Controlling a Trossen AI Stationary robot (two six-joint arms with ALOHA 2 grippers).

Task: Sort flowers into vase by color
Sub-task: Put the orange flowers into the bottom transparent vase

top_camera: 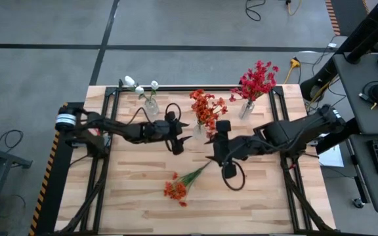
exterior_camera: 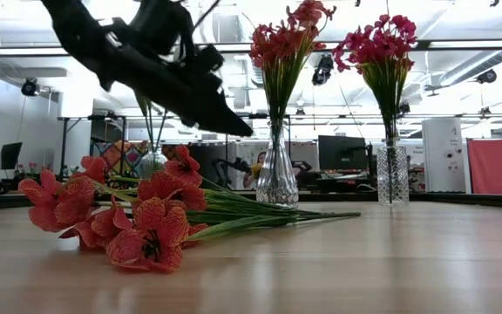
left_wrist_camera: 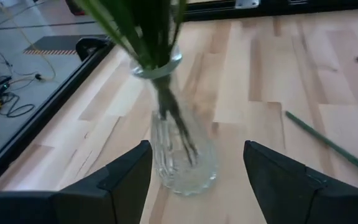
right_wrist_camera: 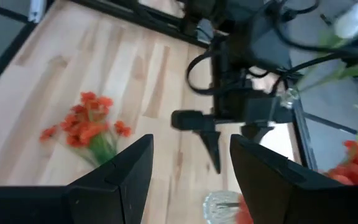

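- The middle glass vase (top_camera: pixel 200 130) stands toward the far edge of the wooden table (top_camera: pixel 136 196), between two others; it holds orange flowers (top_camera: pixel 207 108), upright on green stems.
- To one side of it, nearer the left arm, a glass vase with white flowers (top_camera: pixel 141 87) stands near the far edge; to the other side, nearer the right arm, a glass vase (top_camera: pixel 246 109) holds crimson-red flowers (top_camera: pixel 257 80).
- A loose orange spray (top_camera: pixel 176 190) lies flat on the boards in front of the middle vase, toward the near edge, well apart from it; its blooms point to the near side and its thin green stem runs back toward the right gripper; in the low view the spray (exterior_camera: pixel 138 218) fills the foreground, with the middle vase (exterior_camera: pixel 277 174) behind it.
- The left gripper (top_camera: pixel 179 139) hangs just beside the middle vase, on the white-flower side; its fingers stand wide apart and hold nothing; the left wrist view looks between them at the vase (left_wrist_camera: pixel 182 158).
- The right gripper (top_camera: pixel 212 156) hovers just in front of the middle vase, above the stem end of the loose spray; its fingers (right_wrist_camera: pixel 117 180) are spread wide and empty.
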